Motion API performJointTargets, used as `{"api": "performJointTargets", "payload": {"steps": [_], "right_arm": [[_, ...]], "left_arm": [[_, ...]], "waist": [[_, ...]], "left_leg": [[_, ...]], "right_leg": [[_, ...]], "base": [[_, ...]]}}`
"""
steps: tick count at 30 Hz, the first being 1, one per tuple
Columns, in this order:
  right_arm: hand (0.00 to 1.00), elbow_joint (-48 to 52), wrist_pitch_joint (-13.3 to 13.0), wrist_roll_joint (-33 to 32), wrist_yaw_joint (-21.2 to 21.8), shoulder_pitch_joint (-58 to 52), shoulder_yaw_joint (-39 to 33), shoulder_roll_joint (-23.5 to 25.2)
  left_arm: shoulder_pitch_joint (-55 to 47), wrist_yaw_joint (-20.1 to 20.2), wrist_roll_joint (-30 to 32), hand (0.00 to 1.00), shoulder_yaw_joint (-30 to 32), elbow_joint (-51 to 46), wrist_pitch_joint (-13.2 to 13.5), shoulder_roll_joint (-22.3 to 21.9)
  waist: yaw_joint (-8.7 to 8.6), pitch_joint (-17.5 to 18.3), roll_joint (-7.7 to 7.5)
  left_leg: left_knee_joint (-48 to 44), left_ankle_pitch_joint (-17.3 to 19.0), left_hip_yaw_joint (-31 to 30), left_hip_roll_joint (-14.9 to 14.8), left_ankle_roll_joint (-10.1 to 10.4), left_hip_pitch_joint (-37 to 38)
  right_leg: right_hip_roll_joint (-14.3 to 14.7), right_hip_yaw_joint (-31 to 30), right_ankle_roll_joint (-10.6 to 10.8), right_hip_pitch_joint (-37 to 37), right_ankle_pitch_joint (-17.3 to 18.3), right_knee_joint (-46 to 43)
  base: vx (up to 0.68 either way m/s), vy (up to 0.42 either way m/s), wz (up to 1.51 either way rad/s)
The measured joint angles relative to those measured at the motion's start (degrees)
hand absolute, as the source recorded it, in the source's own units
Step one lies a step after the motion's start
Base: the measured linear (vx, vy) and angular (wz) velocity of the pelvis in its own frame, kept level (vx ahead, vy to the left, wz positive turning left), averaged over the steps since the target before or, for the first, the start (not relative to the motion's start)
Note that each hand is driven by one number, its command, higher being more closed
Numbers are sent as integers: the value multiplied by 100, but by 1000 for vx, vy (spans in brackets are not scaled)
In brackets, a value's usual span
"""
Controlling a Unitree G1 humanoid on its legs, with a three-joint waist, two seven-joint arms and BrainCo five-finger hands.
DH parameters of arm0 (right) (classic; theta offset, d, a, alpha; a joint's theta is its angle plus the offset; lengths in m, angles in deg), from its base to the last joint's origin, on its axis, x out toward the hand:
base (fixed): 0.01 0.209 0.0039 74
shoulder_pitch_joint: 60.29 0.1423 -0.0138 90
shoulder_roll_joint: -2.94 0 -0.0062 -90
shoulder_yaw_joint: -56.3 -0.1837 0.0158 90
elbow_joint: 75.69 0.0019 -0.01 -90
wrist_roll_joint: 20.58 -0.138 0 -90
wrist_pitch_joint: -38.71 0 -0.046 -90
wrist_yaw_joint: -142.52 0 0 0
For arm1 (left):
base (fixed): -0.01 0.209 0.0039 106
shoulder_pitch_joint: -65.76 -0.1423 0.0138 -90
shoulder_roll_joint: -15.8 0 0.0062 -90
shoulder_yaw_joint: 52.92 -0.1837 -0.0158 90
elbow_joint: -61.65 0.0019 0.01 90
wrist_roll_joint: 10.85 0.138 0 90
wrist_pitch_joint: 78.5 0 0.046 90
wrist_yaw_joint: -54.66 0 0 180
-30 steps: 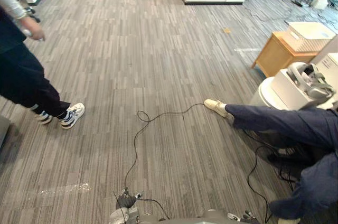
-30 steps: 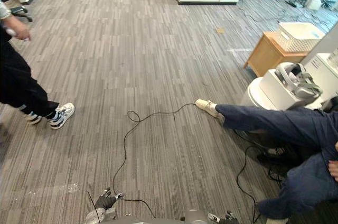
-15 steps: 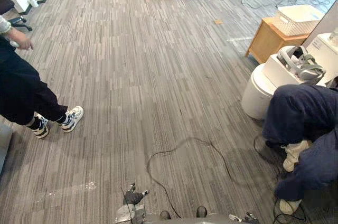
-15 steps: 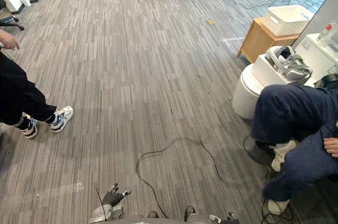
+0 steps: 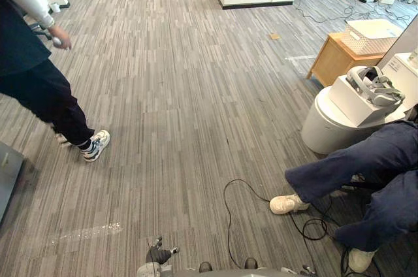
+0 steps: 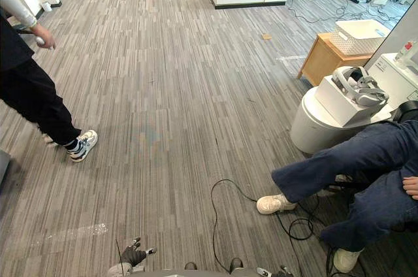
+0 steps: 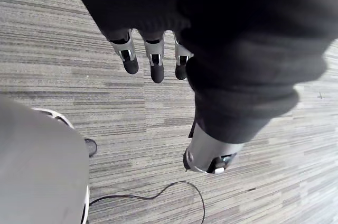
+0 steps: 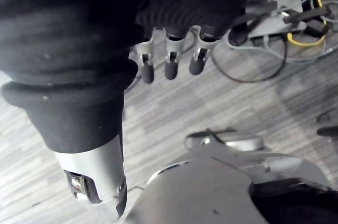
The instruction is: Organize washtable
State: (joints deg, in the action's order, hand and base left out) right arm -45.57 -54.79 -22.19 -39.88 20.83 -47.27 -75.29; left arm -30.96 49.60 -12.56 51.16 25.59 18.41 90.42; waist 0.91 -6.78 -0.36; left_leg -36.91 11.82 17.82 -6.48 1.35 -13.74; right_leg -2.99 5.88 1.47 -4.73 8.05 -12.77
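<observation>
Carpeted floor lies before me. My left hand (image 7: 153,57) hangs low over the carpet with its fingers straight and relaxed and nothing in them; it also peeks in at the bottom edge of the left eye view (image 5: 159,255). My right hand (image 8: 169,55) hangs the same way at my side, fingers loose and empty. A white counter (image 6: 396,71) with a small bottle on it stands at the far right edge, well away from both hands.
A person (image 5: 39,81) stands at the left. Another person (image 5: 356,166) sits at the right, one leg stretched across the floor. Behind that leg is a white round stand (image 5: 326,127) bearing a box and headset. A wooden side table (image 5: 333,61) carries a white basket (image 5: 373,31).
The camera has barely shifted. The seated person has stretched a leg out onto the floor. The standing person has stayed in about the same spot. Both hands hang as before.
</observation>
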Motion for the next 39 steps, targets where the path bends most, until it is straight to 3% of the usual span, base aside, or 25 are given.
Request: {"api": "performJointTargets", "payload": {"steps": [4,5,6,7,8,11,12,13,14,15,16,18,21,23,25,26,27,28,29,31,32,33,35,37,39], "right_arm": [[0,263,9,29,-2,34,451,-256],[0,530,7,53,16,34,482,-416],[0,550,16,54,-26,9,566,-213],[0,559,19,60,-12,16,598,-115],[0,573,28,83,12,131,574,-204],[0,385,-6,137,13,155,512,-170],[0,298,-50,160,26,-73,438,-88],[0,279,-66,165,35,-99,356,-28],[0,211,-30,208,72,-130,276,67],[0,165,-12,216,97,-205,226,119],[0,149,-19,172,119,-232,123,165],[0,195,-48,62,127,-292,-20,189],[0,583,-69,-2,126,-581,-167,270],[0,780,-71,-6,127,-758,-185,261],[0,741,-40,-8,121,-867,-151,285],[0,719,9,-10,118,-930,-94,320],[0,716,38,-18,122,-961,-92,299],[0,717,39,-16,127,-1011,-109,259],[0,728,63,-8,132,-927,-117,113],[0,787,41,-48,104,-850,-169,112],[0,850,29,-163,117,-870,-177,76],[0,860,29,-246,102,-895,-160,82],[0,849,33,-279,90,-845,-100,104],[0,850,38,-275,76,-768,-99,159],[0,849,166,-155,-2,-581,-105,26]], "left_arm": [[-17,-5,12,0,-3,-32,-2,-139],[3,-12,14,0,-68,-30,38,-261],[-68,-22,-26,0,-81,-183,81,-95],[-99,-26,-33,0,-92,-276,130,9],[-52,-22,-61,0,-126,-290,161,40],[-166,-82,-30,0,-246,-279,206,158],[-327,-114,-31,0,-306,-250,206,238],[-385,-137,-23,0,-308,-202,214,339],[-381,-155,-27,0,-289,-33,152,504],[-365,-157,-32,0,-291,60,57,558],[-372,-159,-35,0,-301,62,41,571],[-498,-162,-34,0,-375,67,-31,569],[-437,-148,-21,0,-494,26,-29,418],[-209,-141,22,0,-537,27,-21,169],[-55,-131,25,0,-736,21,-20,55],[6,-117,36,0,-780,18,-14,-25],[-18,-119,46,0,-708,24,-12,-175],[-16,-122,81,0,-661,51,-13,-242],[56,-115,140,0,-568,78,-25,-353],[162,-124,137,0,-198,64,-34,-463],[88,-141,130,0,56,19,-27,-456],[39,-153,111,0,331,-92,-11,-444],[-116,-148,59,0,454,-239,-7,-347],[-283,-118,11,0,435,-444,10,-285],[-321,-110,-41,0,412,-630,100,-332]], "waist": [[55,-4,228],[145,-29,522],[171,-34,124],[194,5,-88],[143,-102,45],[315,165,47],[307,364,-15],[312,403,-127],[166,509,-422],[81,460,-491],[42,402,-467],[-61,340,-376],[-222,327,-109],[-355,301,41],[-392,277,22],[-448,283,15],[-531,312,66],[-558,347,159],[-498,273,367],[-504,122,325],[-441,35,316],[-382,16,358],[-204,-67,200],[-37,-35,73],[122,-63,239]], "left_leg": [[110,92,-49,-298,100,-276],[739,313,1,-524,-32,-258],[450,469,153,-214,-54,-395],[132,590,189,-166,55,-554],[-811,729,-87,-346,124,-1043],[-473,719,-430,-288,124,-1498],[-344,670,-370,-110,64,-1332],[-342,673,-321,111,-111,-1249],[-352,902,-238,448,-413,-1064],[-303,1094,-230,662,-550,-763],[-220,1190,-247,750,-587,-549],[301,1347,-340,905,-707,349],[1513,1253,-702,889,-655,1678],[2317,1131,-928,751,-447,2522],[2456,1099,-1059,747,-372,2846],[2447,1138,-1246,768,-301,3088],[2207,1174,-1427,690,-235,3271],[1958,1160,-1470,600,-209,3268],[1108,829,-1383,391,100,3028],[-630,-1403,-1192,357,-267,2226],[-1657,-2502,-965,68,-173,1751],[-2857,-2151,-557,-435,-424,1238],[-3753,-1484,-333,-860,-594,443],[-3731,-1020,-338,-862,-443,-393],[-2515,-573,-273,-953,-16,-1185]], "right_leg": [[201,-225,-16,314,37,652],[329,-110,173,-257,506,-1040],[49,-226,14,-231,1136,-1758],[-39,-195,-133,-122,1582,-1745],[7,-88,-62,-6,1794,-1720],[-295,-264,27,192,1905,-1371],[-504,-311,243,459,1983,-1450],[-630,-577,339,262,1919,-2203],[-728,-941,443,-135,1532,-3612],[-777,-1145,305,-404,716,-4460],[-768,-1228,268,-511,320,-4861],[-457,-1139,169,-903,372,-5834],[15,-321,113,-1507,807,-5465],[287,171,65,-2200,859,-3657],[297,232,-95,-2512,477,-2253],[301,162,-218,-2647,-18,-1319],[385,124,-652,-2699,-905,-1257],[446,58,-643,-2700,-1199,-1437],[550,155,-578,-2633,-754,-1902],[487,134,-679,-2199,-362,-2043],[532,6,-747,-1576,-253,-1687],[604,-183,-753,-974,-139,-1411],[570,-393,-827,-180,5,-1084],[343,-597,-683,455,438,-623],[149,-820,-231,1116,1022,-244]], "base": [[18,79,-44],[111,-16,-42],[103,-53,-15],[96,-58,37],[84,56,31],[219,204,-17],[543,316,-26],[738,311,12],[688,212,29],[669,221,40],[517,192,21],[620,210,8],[697,184,46],[793,133,80],[642,36,68],[879,-25,84],[1080,-43,78],[953,-54,32],[937,-43,5],[885,-42,-15],[848,-13,-41],[833,17,-50],[894,122,-53],[750,186,-52],[681,306,-51]]}}
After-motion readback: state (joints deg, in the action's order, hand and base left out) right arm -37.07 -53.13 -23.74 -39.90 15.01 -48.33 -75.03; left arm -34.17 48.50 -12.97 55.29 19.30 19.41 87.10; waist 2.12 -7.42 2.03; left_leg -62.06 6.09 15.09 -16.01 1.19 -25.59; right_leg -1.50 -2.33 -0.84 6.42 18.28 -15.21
